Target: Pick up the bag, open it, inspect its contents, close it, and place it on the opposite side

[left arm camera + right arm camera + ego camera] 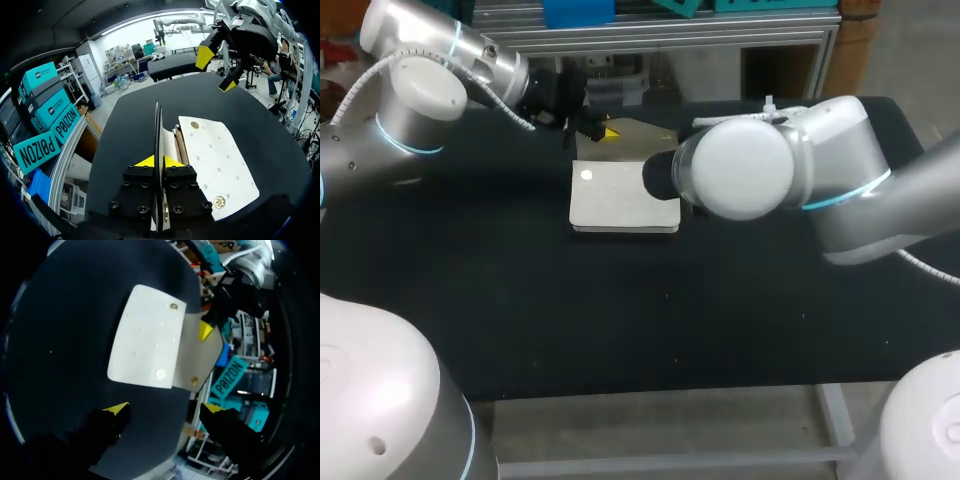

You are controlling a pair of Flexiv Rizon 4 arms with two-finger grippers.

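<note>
Left end effector (159, 161) pinches the bag (215, 160) flap's edge — right end effector (165, 408) gapes.

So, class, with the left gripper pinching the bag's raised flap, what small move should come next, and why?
Probably the left gripper should ease the flap further back: it is shut on the flap's edge, the bag lies flat, and only a little of its inside shows. The right gripper hangs open above.

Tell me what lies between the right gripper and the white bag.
Nothing: in the right wrist view only bare black table shows between the open right gripper and the bag.
</note>
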